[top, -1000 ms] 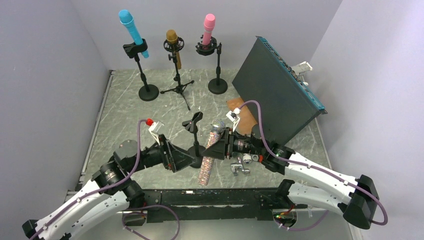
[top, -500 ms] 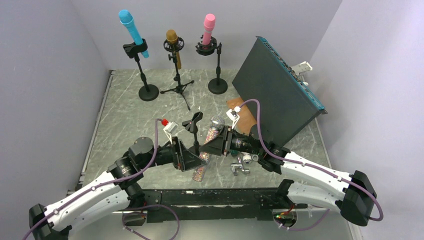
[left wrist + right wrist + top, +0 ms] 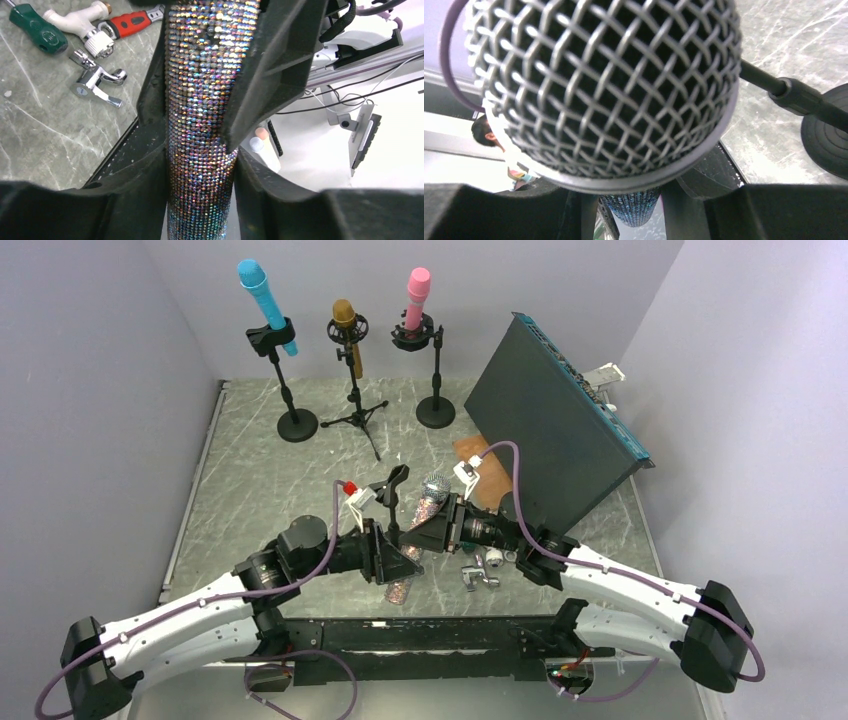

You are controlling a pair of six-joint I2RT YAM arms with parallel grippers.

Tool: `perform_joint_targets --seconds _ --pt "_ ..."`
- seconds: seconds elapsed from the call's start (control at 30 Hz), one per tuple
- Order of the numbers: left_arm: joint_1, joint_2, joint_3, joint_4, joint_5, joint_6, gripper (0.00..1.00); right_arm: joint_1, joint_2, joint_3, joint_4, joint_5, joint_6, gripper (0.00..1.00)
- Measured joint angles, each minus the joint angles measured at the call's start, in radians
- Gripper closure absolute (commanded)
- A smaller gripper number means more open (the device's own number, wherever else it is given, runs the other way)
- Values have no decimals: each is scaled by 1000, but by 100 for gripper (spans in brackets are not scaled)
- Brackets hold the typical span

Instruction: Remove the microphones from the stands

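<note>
The microphone (image 3: pixel 400 586) has a glittery handle and a grey mesh head (image 3: pixel 609 85). It hangs tilted beside the small black stand (image 3: pixel 388 486), whose clip is empty. My right gripper (image 3: pixel 432 530) is shut on the handle just below the head. From the left, my left gripper (image 3: pixel 404 562) is shut on the lower handle. In the left wrist view the glitter handle (image 3: pixel 205 100) fills the gap, and both fingers of the left gripper (image 3: pixel 200 170) press against it. The right wrist view shows the right gripper (image 3: pixel 631 200) around the handle, with the stand's pole (image 3: pixel 784 90) to the right.
Blue (image 3: pixel 265 295), gold (image 3: pixel 345 325) and pink (image 3: pixel 417 290) microphones stand on stands at the back. A dark flat box (image 3: pixel 550 430) leans at the right. A chrome tap fitting (image 3: pixel 95 82), a green screwdriver (image 3: pixel 37 30) and a red-handled tool (image 3: pixel 130 25) lie near the front.
My left arm has swung right to the microphone, and its jaws have closed on the lower handle. The right gripper has kept its hold. The microphone has stayed in about the same place.
</note>
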Motion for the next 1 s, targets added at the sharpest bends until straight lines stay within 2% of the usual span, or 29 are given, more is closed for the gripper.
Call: perform_joint_targets --seconds 0.03,0.1,0.17,0.23,0.33,0.43,0.57,0.83,0.9,1.0 --pt "-3 -1 2 0 -10 -1 64 0 0 -5 0 0 3 99" --pt "-10 -5 3 -4 -18 5 74 0 0 -15 4 5 13 88" --pt "-14 -8 3 -8 -21 16 84 0 -1 -18 6 5 15 73" --pt "-16 -11 7 -17 -25 22 92 0 -5 -19 6 8 15 53" --pt "-21 -20 19 -42 -25 34 96 5 -22 -19 -10 18 6 26" --pt "-20 -37 41 -102 -32 53 99 5 -71 -15 -67 38 -31 10" --pt "-24 -50 116 -198 -31 96 100 5 -148 40 -217 109 -126 4" --pt "-27 -77 358 -359 -21 216 100 4 -320 178 -428 303 -300 2" --pt "-29 -78 448 -433 -57 244 100 4 -346 193 -468 349 -327 2" --pt "-30 -74 613 -588 -208 261 100 3 -371 200 -507 400 -351 2"
